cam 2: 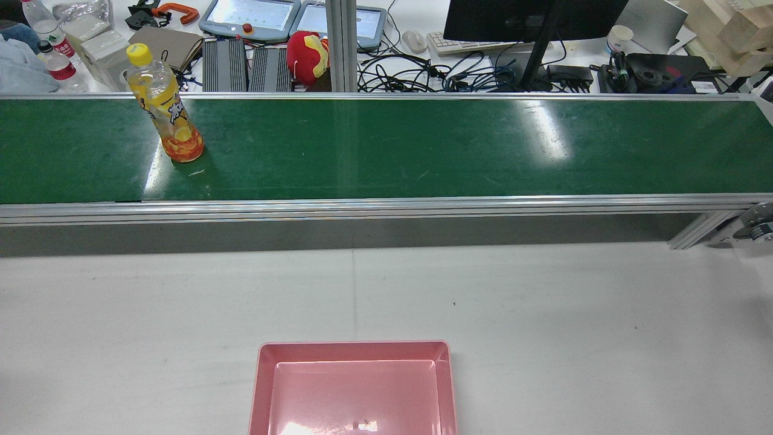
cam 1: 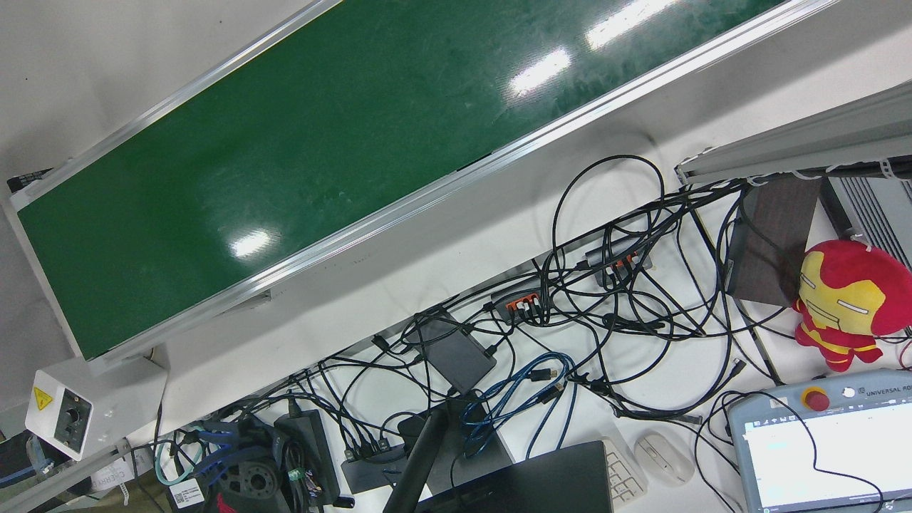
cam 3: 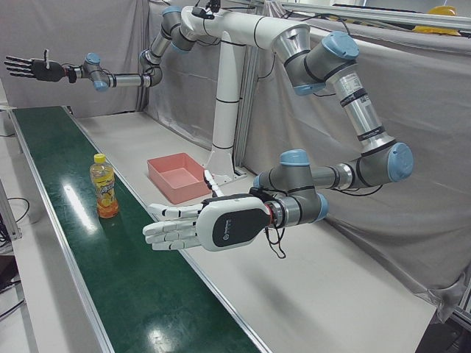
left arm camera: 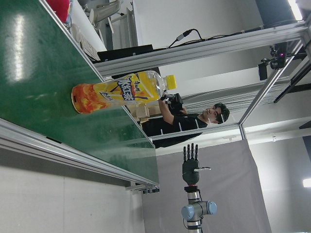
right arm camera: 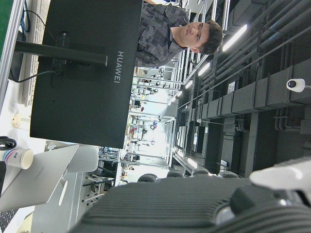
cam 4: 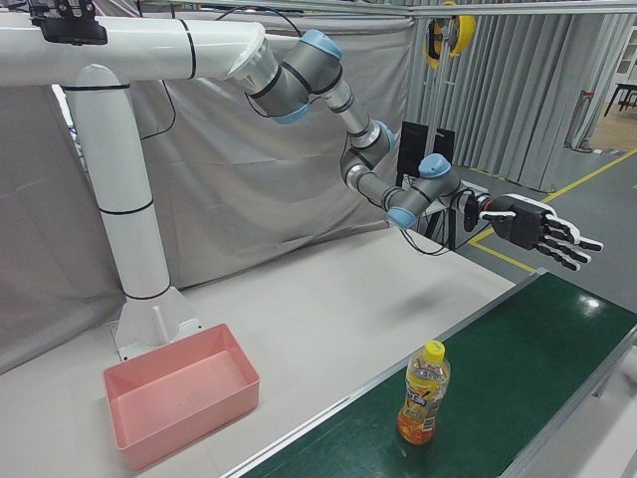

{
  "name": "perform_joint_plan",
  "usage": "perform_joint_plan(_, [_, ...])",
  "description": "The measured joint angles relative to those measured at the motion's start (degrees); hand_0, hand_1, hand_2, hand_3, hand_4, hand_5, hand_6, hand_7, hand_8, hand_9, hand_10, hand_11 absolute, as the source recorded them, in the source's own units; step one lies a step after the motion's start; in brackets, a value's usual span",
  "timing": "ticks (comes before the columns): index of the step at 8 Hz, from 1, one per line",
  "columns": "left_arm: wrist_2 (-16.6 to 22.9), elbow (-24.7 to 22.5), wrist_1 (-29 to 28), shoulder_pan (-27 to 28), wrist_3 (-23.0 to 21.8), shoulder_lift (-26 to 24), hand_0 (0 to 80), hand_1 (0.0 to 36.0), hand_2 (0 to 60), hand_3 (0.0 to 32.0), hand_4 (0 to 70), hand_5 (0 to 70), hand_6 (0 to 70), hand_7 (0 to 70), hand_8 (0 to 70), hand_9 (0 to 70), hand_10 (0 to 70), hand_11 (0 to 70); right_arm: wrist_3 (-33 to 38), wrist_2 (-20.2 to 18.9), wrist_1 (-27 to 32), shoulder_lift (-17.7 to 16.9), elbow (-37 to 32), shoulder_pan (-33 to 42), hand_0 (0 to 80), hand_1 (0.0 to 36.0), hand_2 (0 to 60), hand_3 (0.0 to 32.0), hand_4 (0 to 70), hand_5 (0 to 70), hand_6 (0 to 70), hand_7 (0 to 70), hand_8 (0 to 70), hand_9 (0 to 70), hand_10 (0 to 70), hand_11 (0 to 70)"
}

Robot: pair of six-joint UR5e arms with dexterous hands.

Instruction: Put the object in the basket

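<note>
A yellow-capped bottle of orange drink (cam 2: 166, 112) stands upright on the green conveyor belt (cam 2: 423, 145), toward my left side. It also shows in the left-front view (cam 3: 104, 187), the right-front view (cam 4: 423, 393) and the left hand view (left arm camera: 121, 91). The pink basket (cam 2: 353, 351) sits empty on the white table at the centre, near my base (cam 3: 179, 175) (cam 4: 174, 393). My left hand (cam 3: 193, 224) is open with fingers stretched out, in the air at the belt's edge, apart from the bottle (cam 4: 537, 229). My right hand (cam 3: 33, 68) is open and empty over the belt's far right end (left arm camera: 191, 160).
A raised aluminium rail (cam 2: 386, 208) runs between the belt and the white table (cam 2: 543, 314). Beyond the belt a desk holds a monitor (cam 2: 531, 18), tangled cables (cam 1: 605, 299), a red plush toy (cam 1: 848, 299) and teach pendants. My white pedestal (cam 3: 227, 125) stands behind the basket.
</note>
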Motion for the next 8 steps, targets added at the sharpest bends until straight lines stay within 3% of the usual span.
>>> perform_joint_plan(4, [0.0,0.01,0.45,0.41,1.53,-0.31,51.9,10.3,0.0,0.0,5.8,26.7,0.0,0.0,4.9,6.2,8.4,13.8,-0.07,0.0,0.0,-0.02,0.0,0.0,0.0,0.0,0.0,0.0,0.0,0.0,0.0,0.0,0.0,0.0,0.0,0.0])
perform_joint_plan(8, [-1.39,-0.49,2.97,6.45,8.16,-4.47,53.7,11.9,0.0,0.0,5.8,22.1,0.0,0.0,5.7,7.1,9.0,14.8,-0.08,0.0,0.0,-0.02,-0.06,0.0,0.0,0.0,0.0,0.0,0.0,0.0,0.0,0.0,0.0,0.0,0.0,0.0])
